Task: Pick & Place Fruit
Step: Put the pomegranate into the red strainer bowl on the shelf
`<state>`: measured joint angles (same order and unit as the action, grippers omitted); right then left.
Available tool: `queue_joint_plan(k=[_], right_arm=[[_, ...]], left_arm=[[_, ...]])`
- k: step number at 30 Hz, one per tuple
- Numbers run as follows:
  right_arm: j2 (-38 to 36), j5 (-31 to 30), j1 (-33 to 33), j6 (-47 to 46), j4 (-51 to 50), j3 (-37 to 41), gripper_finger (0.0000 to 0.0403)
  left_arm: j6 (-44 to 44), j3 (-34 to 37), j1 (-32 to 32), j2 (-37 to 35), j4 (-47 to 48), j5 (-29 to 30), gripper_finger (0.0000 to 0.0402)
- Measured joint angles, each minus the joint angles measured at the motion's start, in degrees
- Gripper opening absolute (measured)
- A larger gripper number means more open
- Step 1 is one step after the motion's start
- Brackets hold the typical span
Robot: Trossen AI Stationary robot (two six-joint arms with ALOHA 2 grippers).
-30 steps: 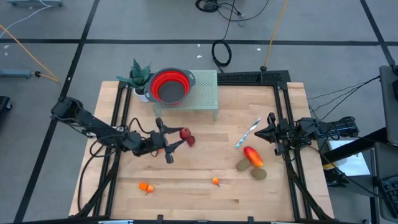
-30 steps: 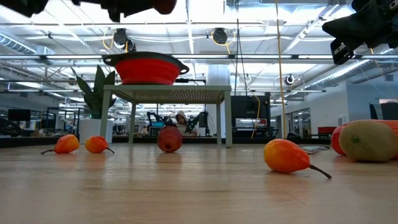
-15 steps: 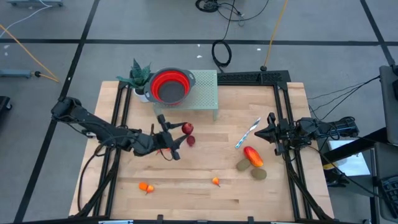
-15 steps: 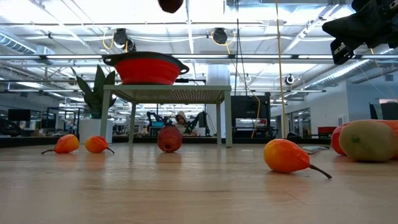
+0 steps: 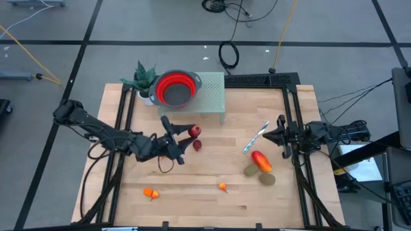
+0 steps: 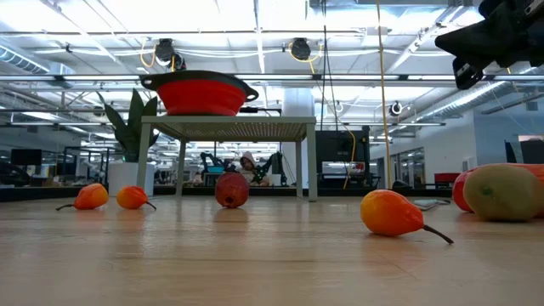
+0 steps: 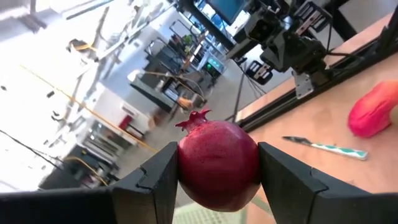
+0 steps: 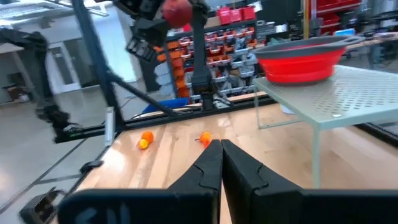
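Note:
My left gripper [image 5: 187, 135] is shut on a dark red round fruit [image 7: 219, 163], held high above the table's middle; it also shows in the right wrist view [image 8: 177, 11]. A second dark red fruit [image 5: 198, 145] lies on the table just below it. Three tiny orange pieces [image 5: 149, 192] [image 5: 223, 187] lie near the front. A red-orange oval [image 5: 261, 160] and two brownish-green ovals [image 5: 250, 170] [image 5: 267, 179] lie at the right. My right gripper [image 5: 277, 136] is shut and empty above the table's right side. My left gripper pinches the dark red fruit by its two opposite sides [image 7: 186, 168] between its two fingers [image 7: 155, 183]. The fingers come from the table's left, about level. The fruit is lifted clear of the table, with its small crown [image 7: 194, 118] showing.
A red bowl with a grey rim [image 5: 174, 88] stands on a pale green perforated stand [image 5: 212, 96] at the far middle, with a small plant [image 5: 144, 78] to its left. A blue-and-white stick [image 5: 257, 138] lies at the right.
My left gripper has risen with the dark red fruit and gone a little toward the table's far edge, toward the stand. The fruit has left the top of the low view. The other fruits have stayed where they were.

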<state>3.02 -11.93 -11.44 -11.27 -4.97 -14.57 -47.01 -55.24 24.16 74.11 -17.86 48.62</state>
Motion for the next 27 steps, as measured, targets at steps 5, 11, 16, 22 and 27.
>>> queue_joint_plan(k=[5,11,16,22,27], right_arm=[[0.0,-0.3,0.0,0.0,0.0,0.0,0.0],[0.0,-0.3,0.0,0.0,0.0,0.0,0.0],[0.0,-0.3,0.0,0.0,0.0,0.0,0.0],[0.0,-0.3,0.0,0.0,0.0,0.0,0.0],[0.0,-0.2,0.0,0.3,0.0,0.0,0.0]], left_arm=[[-5.0,-0.9,0.5,0.0,0.0,0.0,0.0191],[-4.9,-1.0,0.4,0.0,0.1,0.0,0.0191],[7.4,-1.0,0.0,0.0,0.1,4.3,0.0191],[19.4,-0.9,-1.6,0.0,1.4,13.5,0.0191],[24.2,-0.9,-3.9,0.0,1.5,14.4,0.0191]])
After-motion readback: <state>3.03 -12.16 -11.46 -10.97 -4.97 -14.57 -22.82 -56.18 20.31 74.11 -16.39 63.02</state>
